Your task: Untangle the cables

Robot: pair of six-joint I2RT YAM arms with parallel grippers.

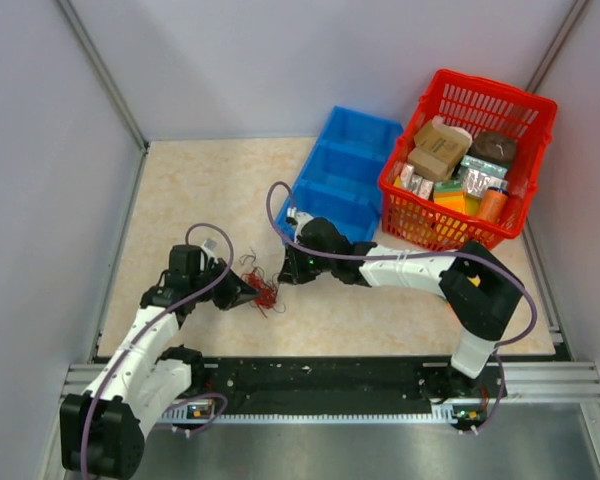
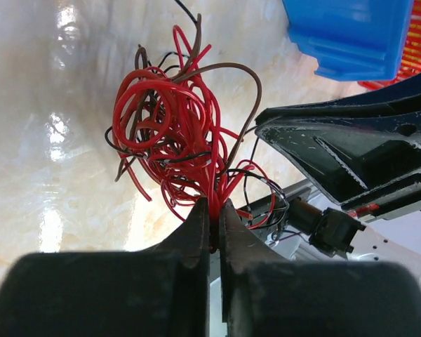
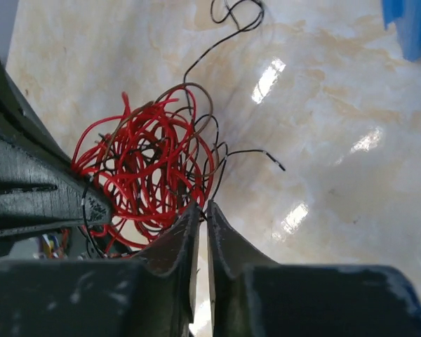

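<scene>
The cables (image 1: 263, 291) hang as a small tangle of bright red and dark brown-black wires above the table between my two grippers. In the left wrist view the tangle (image 2: 170, 130) spreads above my left gripper (image 2: 215, 214), which is shut on a bunch of red strands. In the right wrist view the tangle (image 3: 146, 168) sits left of my right gripper (image 3: 202, 209), whose jaws are closed to a thin slit on a dark wire at their tips. In the top view the left gripper (image 1: 251, 293) touches the tangle's left side and the right gripper (image 1: 283, 272) its upper right.
A blue divided bin (image 1: 345, 170) stands behind the right arm, with a red basket (image 1: 532, 110) of packaged goods to its right. A loose black wire end (image 3: 235, 17) trails away from the tangle. Grey walls enclose the table on three sides.
</scene>
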